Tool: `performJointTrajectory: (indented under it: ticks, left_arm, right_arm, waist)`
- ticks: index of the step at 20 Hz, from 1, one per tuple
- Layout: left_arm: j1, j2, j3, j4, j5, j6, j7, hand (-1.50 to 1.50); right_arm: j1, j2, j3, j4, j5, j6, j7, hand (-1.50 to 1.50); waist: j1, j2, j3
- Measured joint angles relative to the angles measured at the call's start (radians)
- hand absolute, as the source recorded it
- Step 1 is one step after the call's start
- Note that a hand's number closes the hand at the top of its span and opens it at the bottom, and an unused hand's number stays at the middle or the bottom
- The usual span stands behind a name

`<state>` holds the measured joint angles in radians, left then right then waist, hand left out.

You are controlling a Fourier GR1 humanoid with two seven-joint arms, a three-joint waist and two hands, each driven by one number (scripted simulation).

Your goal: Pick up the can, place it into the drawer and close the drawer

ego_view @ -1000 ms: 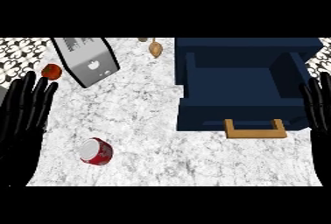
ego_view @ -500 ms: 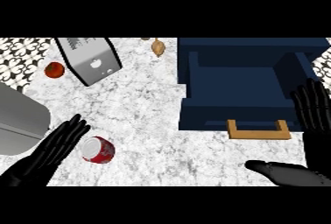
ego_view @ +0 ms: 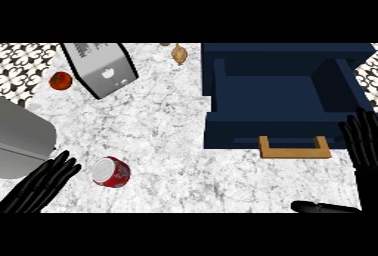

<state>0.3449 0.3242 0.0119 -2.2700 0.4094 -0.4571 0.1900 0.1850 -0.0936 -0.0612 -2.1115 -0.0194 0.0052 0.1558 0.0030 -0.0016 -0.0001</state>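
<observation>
The counter (ego_view: 170, 115) is white marble veined with grey, with patterned black-and-white tile at its far corners. The red can (ego_view: 111, 172) stands upright near the front, just beside the left hand (ego_view: 44, 182), whose fingers are straight and released. The right hand (ego_view: 363, 145) rests open by the open navy drawer (ego_view: 277, 95).

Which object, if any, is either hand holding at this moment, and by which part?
Nothing is held. The left hand is open beside the can, apart from it. The right hand is open near the drawer.
</observation>
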Motion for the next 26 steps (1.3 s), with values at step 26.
performJointTrajectory:
  ticks: [26]
  left_arm:
    - [-0.129, -0.162, 0.058, 0.373, -0.240, -0.094, -0.149, -1.50]
  right_arm:
    - [0.087, 0.002, -0.130, 0.027, -0.066, 0.141, -0.101, -1.50]
  waist:
    - [-0.005, 0.001, 0.000]
